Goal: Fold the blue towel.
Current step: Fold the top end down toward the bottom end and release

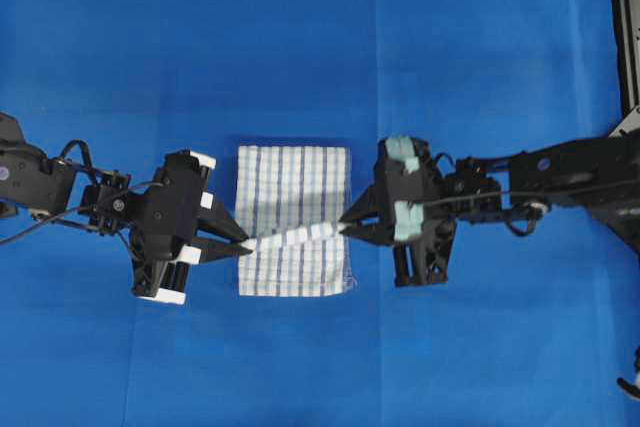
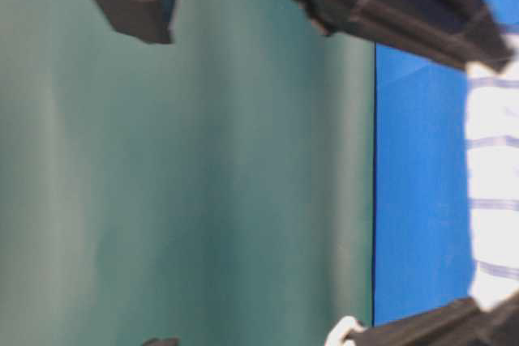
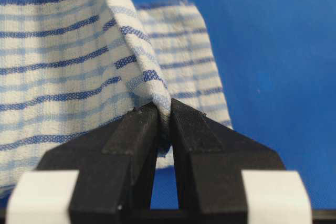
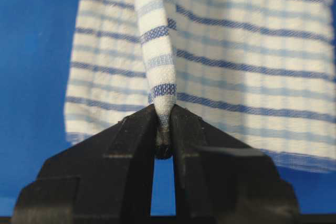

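The blue towel [image 1: 293,202], white with thin dark and pale blue stripes, lies in the middle of the blue table covering [image 1: 300,47]. A raised ridge of it runs left to right between the two grippers, above the rest of the cloth. My left gripper [image 1: 247,246] is shut on the towel's left edge; in the left wrist view the towel [image 3: 63,77] rises out of the jaws of the left gripper [image 3: 164,109]. My right gripper [image 1: 343,227] is shut on the right edge. In the right wrist view a fold of the towel [image 4: 157,51] is pinched in the right gripper [image 4: 163,113].
A dark frame [image 1: 625,27] stands at the table's far right edge. The table-level view is blurred: a grey-green backdrop [image 2: 203,168], dark arm parts [image 2: 381,6] overhead and a strip of towel [image 2: 492,184] at the right.
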